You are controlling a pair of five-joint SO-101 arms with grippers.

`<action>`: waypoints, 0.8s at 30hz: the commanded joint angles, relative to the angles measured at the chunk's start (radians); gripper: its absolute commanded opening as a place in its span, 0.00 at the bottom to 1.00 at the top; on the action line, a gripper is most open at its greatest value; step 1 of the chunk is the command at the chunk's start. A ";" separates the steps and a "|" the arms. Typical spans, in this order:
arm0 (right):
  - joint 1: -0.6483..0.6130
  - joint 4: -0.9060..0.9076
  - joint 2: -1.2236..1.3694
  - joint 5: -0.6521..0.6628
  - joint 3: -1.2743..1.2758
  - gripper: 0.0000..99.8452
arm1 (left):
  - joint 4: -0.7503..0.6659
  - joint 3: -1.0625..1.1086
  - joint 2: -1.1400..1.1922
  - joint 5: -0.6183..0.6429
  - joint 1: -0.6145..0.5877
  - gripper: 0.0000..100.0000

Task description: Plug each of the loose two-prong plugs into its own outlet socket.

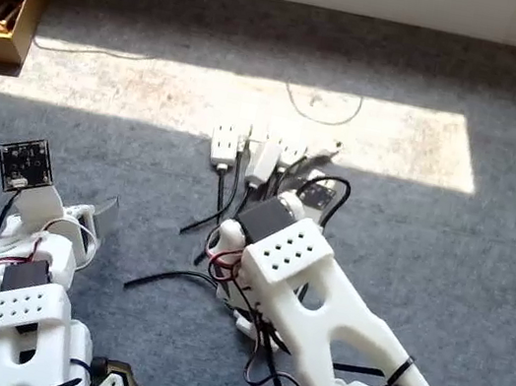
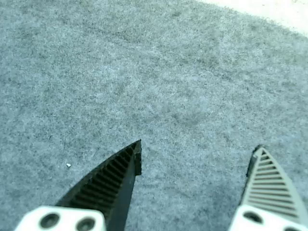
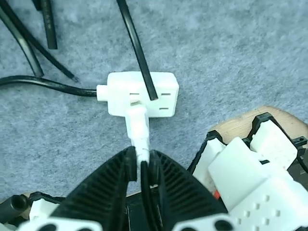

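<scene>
Grey carpet (image 1: 489,244) covers the floor; everything below is placed from the white outlet block (image 3: 120,89) lying on it. The right arm (image 1: 320,294) stretches up to the block from the near side. The left arm (image 1: 25,292) sits well apart from the block, off to one side; its left gripper (image 2: 198,154) hangs over bare carpet with the jaws spread wide and nothing between them.

The block lies flat, with its own black cord leaving one end. A white plug (image 3: 136,120) meets the block's slotted face, its nose touching the block. The prongs are hidden, so how deep they sit cannot be told. The right gripper (image 3: 142,159) is clamped on the plug's rear end, both ribbed fingers pressed against it. A loose black cable (image 3: 137,48) lies slantwise across the top of the block, just beside the plug's entry.

This looks like the insertion step, probably part way. Push along the plug's own length, straight into the block, and keep the wrist from twisting so the prongs do not bind. The block is unanchored and will likely slide on the carpet, so press slowly and watch whether it moves instead of the plug. Mind the crossing cable, which may snag a finger. Keep the grip until the plug's shoulder sits flush with the block.
</scene>
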 commanded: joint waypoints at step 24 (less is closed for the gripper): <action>0.058 -0.047 -0.004 -0.011 0.004 0.00 | -0.020 -0.007 -0.012 -0.008 0.015 0.35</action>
